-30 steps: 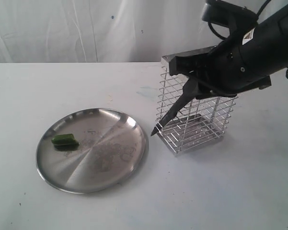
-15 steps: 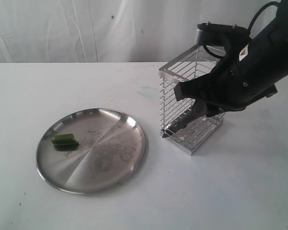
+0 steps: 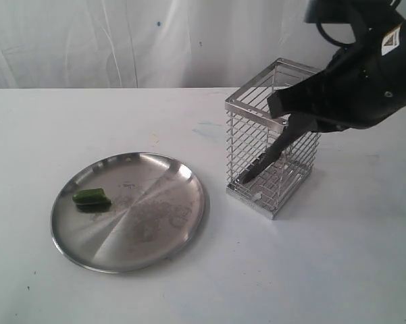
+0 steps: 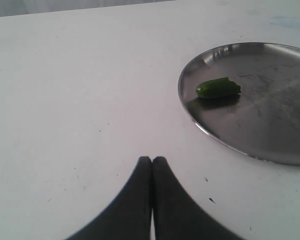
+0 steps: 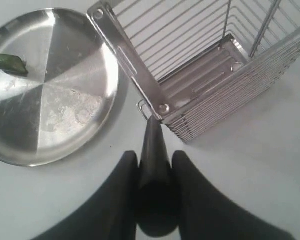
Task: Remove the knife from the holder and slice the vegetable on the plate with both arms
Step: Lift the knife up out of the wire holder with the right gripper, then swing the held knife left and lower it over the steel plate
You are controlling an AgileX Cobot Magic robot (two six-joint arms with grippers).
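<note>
My right gripper (image 3: pixel 292 124) is shut on the handle of the black knife (image 3: pixel 265 160), whose blade slants down and to the left across the near side of the wire holder (image 3: pixel 255 108). In the right wrist view the knife (image 5: pixel 152 145) sits between the fingers, its tip by the corner of the holder (image 5: pixel 124 54) rim. The green vegetable (image 3: pixel 91 197) lies on the left part of the steel plate (image 3: pixel 155 202). My left gripper (image 4: pixel 151 160) is shut and empty, over bare table short of the plate (image 4: pixel 269 120) and the vegetable (image 4: pixel 218 88). It does not show in the exterior view.
The white table (image 3: pixel 189 283) runs under everything, with a white curtain (image 3: pixel 121 40) behind it. The holder stands just right of the plate, a narrow gap between them.
The holder, leaning to the right a second ago, now stands upright. My right arm has risen and drawn back to the right with the knife, whose tip has lifted off the table.
</note>
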